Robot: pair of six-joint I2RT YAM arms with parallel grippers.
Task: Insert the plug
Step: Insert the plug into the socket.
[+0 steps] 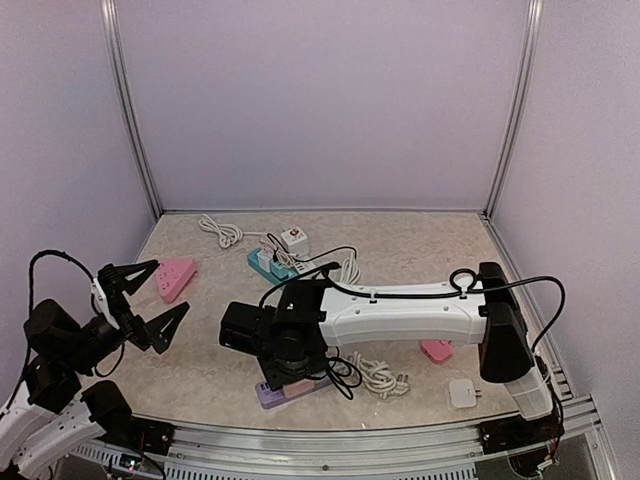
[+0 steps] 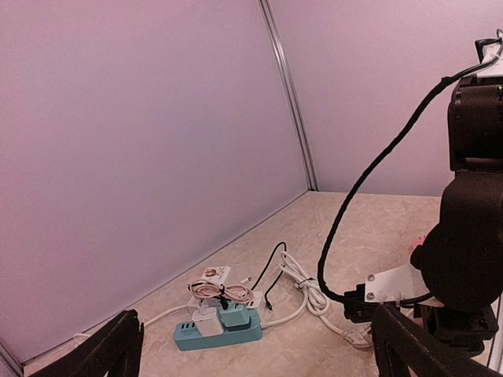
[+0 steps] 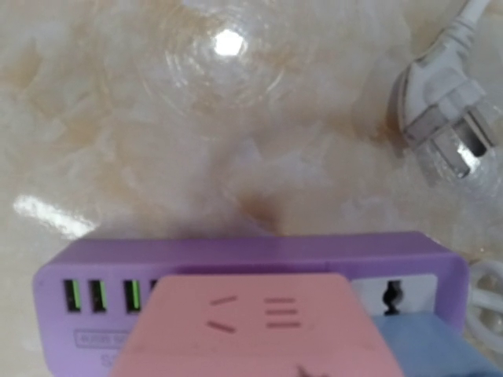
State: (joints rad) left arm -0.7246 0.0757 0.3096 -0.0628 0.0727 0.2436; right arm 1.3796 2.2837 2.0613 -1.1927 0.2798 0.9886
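Table [image 1: 420, 250] is crossed by my right arm [image 1: 400, 312], stretched toward the near edge because the purple power strip [image 3: 236, 259] lies there, while my left claw [image 1: 170, 288] hangs spread wide and empty at the left, well apart, I think to leave the way free. Pink plug [image 3: 251, 330] sits right over the strip, beside a free socket [image 3: 391, 295], so I judge it is lined up for pressing down; the fingers of my right claw [image 1: 290, 372] are hidden, so I cannot tell if they pinch it.

The pink plug [image 3: 251, 326] ran off the bottom edge, hiding part of the power strip [image 3: 236, 259]. Fingers of the right gripper [image 1: 292, 380] were hidden.
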